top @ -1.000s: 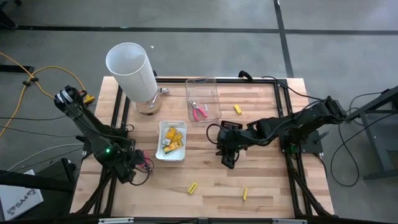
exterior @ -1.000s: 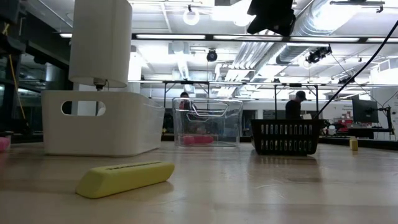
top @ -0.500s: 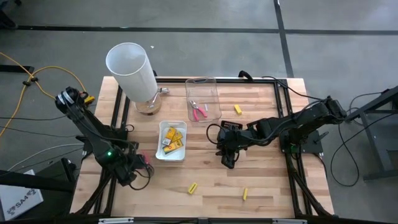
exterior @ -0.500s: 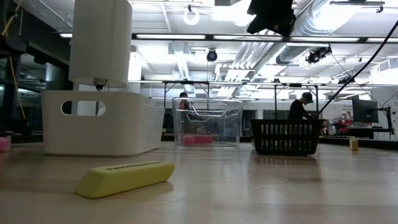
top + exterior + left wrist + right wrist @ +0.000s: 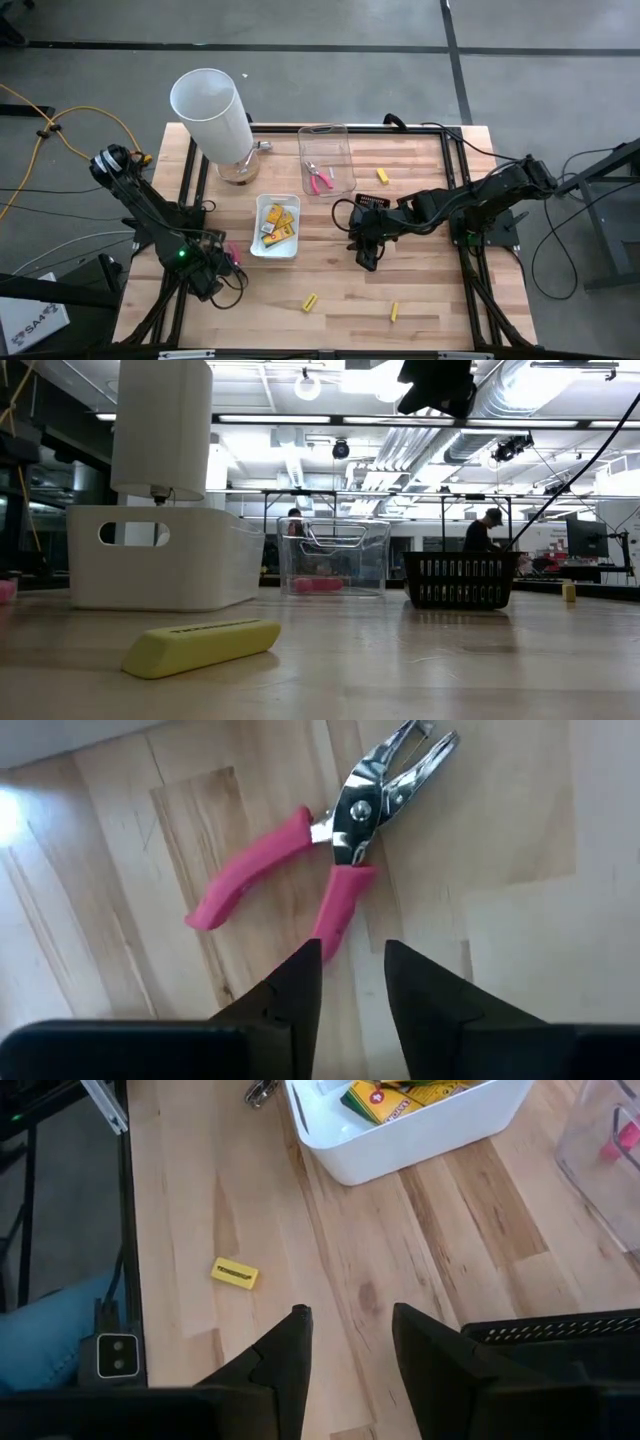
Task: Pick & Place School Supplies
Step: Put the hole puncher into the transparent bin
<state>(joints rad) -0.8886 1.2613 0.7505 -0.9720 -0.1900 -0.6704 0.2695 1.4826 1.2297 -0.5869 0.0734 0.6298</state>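
You have the left gripper point(image 5: 222, 268) low over the table just beside the white tray point(image 5: 254, 245), on the side away from the clear tray point(image 5: 345, 158). Through its wrist camera the pink-handled pliers point(image 5: 325, 850) lie flat on the wood just beyond the fingertips point(image 5: 300, 970), which stand parted with a gap between them and touch nothing; the pliers are loose on the table, not gripped. From that I judge you are either lining up a grasp or have just let go, so square the fingers on one pink handle before closing.

Your right gripper point(image 5: 365, 258) waits on the opposite side of the white tray, next to the black basket point(image 5: 372, 204), fingers apart and empty, well clear of your working arm.

The white tray holds the yellow packs point(image 5: 277, 224), evidently sorted by kind. A second pair of pliers point(image 5: 319, 179) already sits in the clear tray, which suggests where this pair belongs. Three yellow sticks remain loose: one point(image 5: 310, 301) near the white tray's front corner, another point(image 5: 393, 312) farther from it, a third point(image 5: 382, 176) beside the clear tray.
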